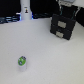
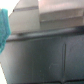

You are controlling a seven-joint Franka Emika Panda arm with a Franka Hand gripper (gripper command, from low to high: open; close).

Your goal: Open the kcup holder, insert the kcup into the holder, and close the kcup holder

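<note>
The kcup [image 1: 22, 61], a small white pod with a green lid, stands alone on the white table toward the exterior view's lower left. The kcup holder [image 1: 62, 26], a black boxy unit, sits at the back on the exterior view's right. My gripper [image 1: 67, 7] hovers just above and behind the holder's top, far from the kcup, too dark and small to read its fingers. The wrist view is filled by a blurred close-up of the holder's dark panels [image 2: 47, 55]; a teal fingertip shows at the left edge. Whether the tray is pulled out is unclear.
A white bottle-like object [image 1: 25, 10] with a dark mark stands at the back on the exterior view's left, beside dark clutter along the table's far edge. A teal shape [image 2: 4, 27] shows at the edge of the wrist view. The white table [image 1: 45, 55] spans between pod and holder.
</note>
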